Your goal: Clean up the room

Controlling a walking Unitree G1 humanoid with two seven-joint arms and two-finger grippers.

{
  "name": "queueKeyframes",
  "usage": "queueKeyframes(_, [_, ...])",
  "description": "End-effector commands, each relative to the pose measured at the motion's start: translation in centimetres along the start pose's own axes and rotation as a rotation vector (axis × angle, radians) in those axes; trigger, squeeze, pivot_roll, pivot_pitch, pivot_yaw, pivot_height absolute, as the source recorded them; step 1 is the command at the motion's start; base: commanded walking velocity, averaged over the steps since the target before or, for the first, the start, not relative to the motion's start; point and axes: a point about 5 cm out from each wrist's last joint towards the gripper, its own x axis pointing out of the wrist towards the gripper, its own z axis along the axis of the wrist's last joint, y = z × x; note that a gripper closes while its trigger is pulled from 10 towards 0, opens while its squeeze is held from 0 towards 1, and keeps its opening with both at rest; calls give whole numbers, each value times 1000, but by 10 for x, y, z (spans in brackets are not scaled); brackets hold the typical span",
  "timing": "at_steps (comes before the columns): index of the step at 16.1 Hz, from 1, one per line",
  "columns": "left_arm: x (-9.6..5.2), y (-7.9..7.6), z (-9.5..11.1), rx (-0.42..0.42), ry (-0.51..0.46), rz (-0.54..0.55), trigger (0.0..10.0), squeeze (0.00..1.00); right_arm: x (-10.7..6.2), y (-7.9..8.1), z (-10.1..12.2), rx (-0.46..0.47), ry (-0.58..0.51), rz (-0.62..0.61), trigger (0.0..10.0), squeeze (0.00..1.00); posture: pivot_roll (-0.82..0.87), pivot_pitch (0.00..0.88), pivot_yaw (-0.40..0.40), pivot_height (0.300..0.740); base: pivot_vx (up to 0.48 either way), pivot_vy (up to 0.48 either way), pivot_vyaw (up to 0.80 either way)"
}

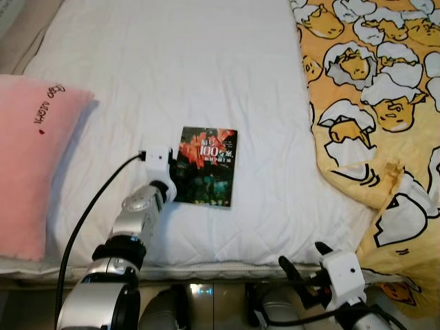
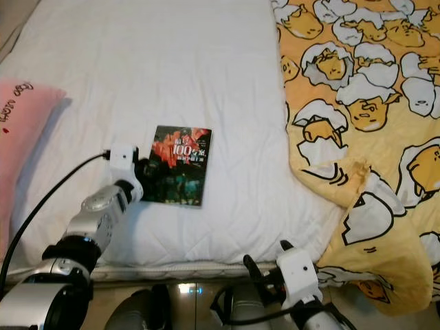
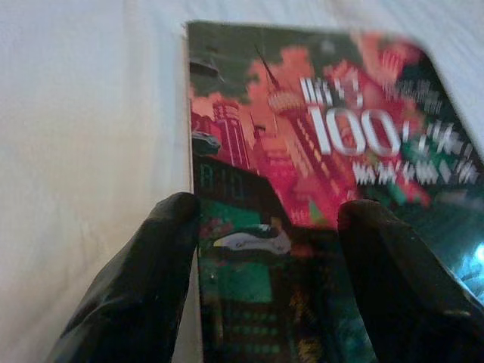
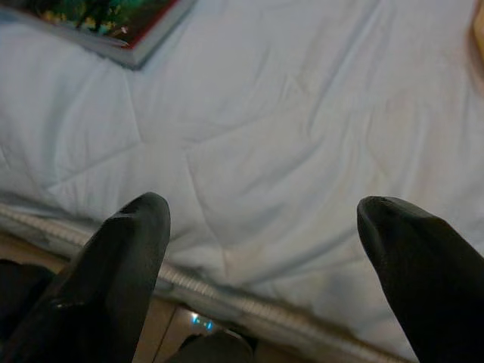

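Observation:
A dark paperback book (image 1: 206, 165) with a red-and-green cover and white "100" lettering lies flat on the white bed (image 1: 206, 62), near its front edge. My left gripper (image 3: 268, 212) is at the book's (image 3: 318, 151) left side, open. One black finger (image 3: 151, 257) is over the spine edge and the other finger (image 3: 393, 265) is over the cover. My right gripper (image 4: 265, 208) hovers low at the bed's front edge, open with nothing between its fingers. The book's corner (image 4: 113, 23) lies beyond it.
A pink pillow (image 1: 31, 158) lies at the left of the bed. A crumpled yellow blanket (image 1: 378, 89) with egg cartoon prints covers the right side and hangs over the front corner. Bare white mattress lies around the book.

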Motion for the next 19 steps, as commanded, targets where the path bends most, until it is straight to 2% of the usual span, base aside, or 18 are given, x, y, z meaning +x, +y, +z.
queueKeyframes(1, [-5,1,-19,-12,79,-5,10000,0,-1,1,-6,15,30,12,10000,0,-283,257,-18,740,0,0,0])
queueKeyframes(4, [-11,5,-43,-13,188,38,9922,0,5,1,-6,9,28,31,10000,0,-275,242,-23,740,0,0,0])
queueKeyframes(5, [-11,1,-47,-21,204,25,2314,0,7,0,-6,7,28,33,10000,0,-273,236,-26,740,0,0,0])
queueKeyframes(6, [-11,-2,-49,-23,211,10,0,0,7,0,-6,6,28,33,10000,0,-272,233,-26,740,0,0,0])
queueKeyframes(7, [-8,-8,-50,-29,215,-8,0,0,9,-1,-5,4,27,33,10000,0,-279,233,-26,740,0,0,0])
queueKeyframes(11, [-7,-9,-52,-42,220,0,0,0,10,-1,-6,11,27,25,10000,0,-282,237,-20,740,0,0,0])
queueKeyframes(14, [-2,-12,-41,-96,187,-36,0,0,13,-1,-6,18,24,20,10000,0,-280,231,-15,740,0,0,0])
queueKeyframes(19, [2,-12,-33,-125,149,-52,0,0,16,-1,-7,22,20,16,10000,0,-276,228,-10,740,0,0,0])
